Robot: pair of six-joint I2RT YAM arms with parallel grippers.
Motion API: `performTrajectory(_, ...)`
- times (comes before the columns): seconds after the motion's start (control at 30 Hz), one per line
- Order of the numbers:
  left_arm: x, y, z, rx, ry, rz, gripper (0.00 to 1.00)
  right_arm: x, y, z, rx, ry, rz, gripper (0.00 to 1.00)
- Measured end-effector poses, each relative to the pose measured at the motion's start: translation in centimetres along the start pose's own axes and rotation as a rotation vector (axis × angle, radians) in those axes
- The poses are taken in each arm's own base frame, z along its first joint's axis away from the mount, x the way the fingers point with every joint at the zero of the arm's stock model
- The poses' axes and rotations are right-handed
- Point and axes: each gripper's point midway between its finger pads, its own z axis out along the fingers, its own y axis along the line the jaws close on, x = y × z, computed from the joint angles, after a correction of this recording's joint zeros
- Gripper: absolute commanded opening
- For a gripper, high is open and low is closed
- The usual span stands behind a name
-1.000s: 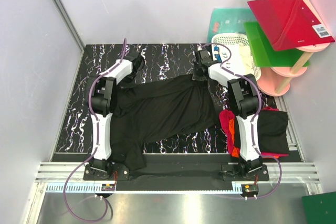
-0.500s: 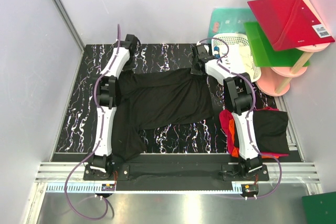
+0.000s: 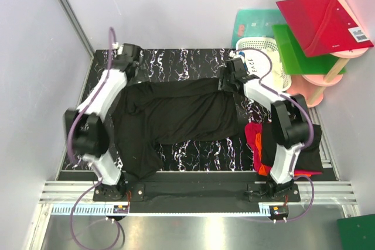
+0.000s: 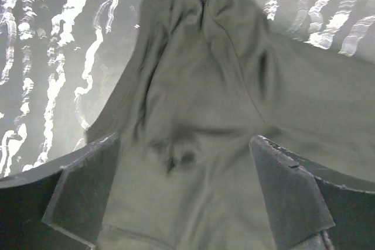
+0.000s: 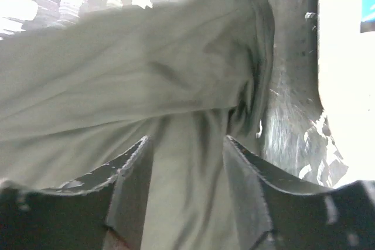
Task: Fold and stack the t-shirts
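A black t-shirt (image 3: 181,109) lies spread across the marbled table, its lower left part trailing to the near edge. My left gripper (image 3: 128,60) is at the shirt's far left corner. In the left wrist view that gripper (image 4: 183,141) stands wide open above the rumpled cloth (image 4: 199,86), holding nothing. My right gripper (image 3: 229,77) is at the far right corner. Seen from the right wrist, it (image 5: 186,140) is open, and the shirt (image 5: 146,68) runs loose under its fingers. Folded t-shirts, red and orange (image 3: 253,136) beneath black (image 3: 304,144), are stacked at the right.
A white lattice basket (image 3: 261,48) stands at the back right, just beyond my right gripper. Red (image 3: 325,19) and green (image 3: 299,48) boards rest on a pink stand (image 3: 316,89). Grey walls close in the left and far sides.
Both grippers carried the shirt's top edge toward the far side, stretching it flat, then opened and let it go. The left arm's elbow swung out to the left.
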Motion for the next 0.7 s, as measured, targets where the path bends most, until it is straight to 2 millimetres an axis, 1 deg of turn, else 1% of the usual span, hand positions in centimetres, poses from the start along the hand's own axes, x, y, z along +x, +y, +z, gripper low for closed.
performTrajectory(0.03, -0.3, 0.4, -2.0, 0.025, -0.04, -0.016, 0.98, -0.7, 0.2, -1.5, -0.024, -0.032, 0.005, 0.68)
performTrajectory(0.07, -0.7, 0.8, -3.6, 0.05, -0.082, -0.034, 0.96, -1.6, 0.6, -3.0, -0.05, -0.07, 0.014, 0.68)
performTrajectory(0.1, -0.9, 1.2, -4.7, 0.068, -0.117, -0.053, 0.94, -2.7, 1.0, -4.3, -0.077, -0.114, 0.021, 0.68)
performTrajectory(0.13, -0.7, 1.5, -5.3, 0.075, -0.132, -0.065, 0.87, -3.4, 1.3, -5.2, -0.096, -0.144, 0.027, 0.68)
performTrajectory(0.17, -0.3, 1.7, -5.2, 0.076, -0.136, -0.07, 0.84, -4.2, 1.6, -6.2, -0.118, -0.176, 0.035, 0.68)
performTrajectory(0.2, 0.3, 1.9, -4.9, 0.072, -0.125, -0.074, 0.83, -4.8, 1.9, -7.0, -0.133, -0.202, 0.04, 0.68)
performTrajectory(0.23, 1.3, 1.9, -3.9, 0.061, -0.099, -0.068, 0.81, -5.2, 2.1, -7.5, -0.145, -0.222, 0.043, 0.68)
performTrajectory(0.3, 4.1, 1.8, -1.3, 0.031, -0.014, -0.037, 0.78, -5.3, 2.2, -7.8, -0.157, -0.235, 0.046, 0.68)
performTrajectory(0.37, 7.5, 1.7, 1.6, -0.002, 0.094, 0.0, 0.74, -4.3, 2.0, -7.6, -0.153, -0.22, 0.046, 0.68)
performTrajectory(0.4, 8.4, 1.6, 2.3, -0.009, 0.122, 0.008, 0.73, -3.8, 1.8, -7.5, -0.148, -0.209, 0.045, 0.68)
performTrajectory(0.43, 9.9, 1.6, 3.2, -0.022, 0.165, 0.023, 0.7, -3.2, 1.6, -7.3, -0.143, -0.196, 0.044, 0.67)
performTrajectory(0.47, 10.8, 1.7, 3.8, -0.032, 0.193, 0.03, 0.67, -2.6, 1.4, -7.1, -0.137, -0.181, 0.043, 0.67)
performTrajectory(0.53, 11.6, 1.6, 4.4, -0.04, 0.217, 0.034, 0.57, -2.1, 1.2, -7.1, -0.133, -0.171, 0.041, 0.67)
performTrajectory(0.57, 11.6, 1.5, 4.5, -0.039, 0.216, 0.031, 0.49, -2.1, 1.1, -7.2, -0.132, -0.172, 0.041, 0.67)
performTrajectory(0.6, 11.5, 1.5, 4.5, -0.038, 0.212, 0.029, 0.23, -2.1, 1.1, -7.3, -0.133, -0.174, 0.041, 0.67)
performTrajectory(0.63, 11.3, 1.4, 4.4, -0.036, 0.208, 0.027, 0.12, -2.2, 1.1, -7.5, -0.134, -0.179, 0.042, 0.67)
performTrajectory(0.67, 11.2, 1.3, 4.5, -0.034, 0.204, 0.022, 0.03, -2.4, 1.1, -7.8, -0.137, -0.186, 0.043, 0.67)
performTrajectory(0.7, 11.0, 1.2, 4.5, -0.03, 0.2, 0.021, 0.0, -2.7, 1.2, -8.1, -0.141, -0.194, 0.044, 0.66)
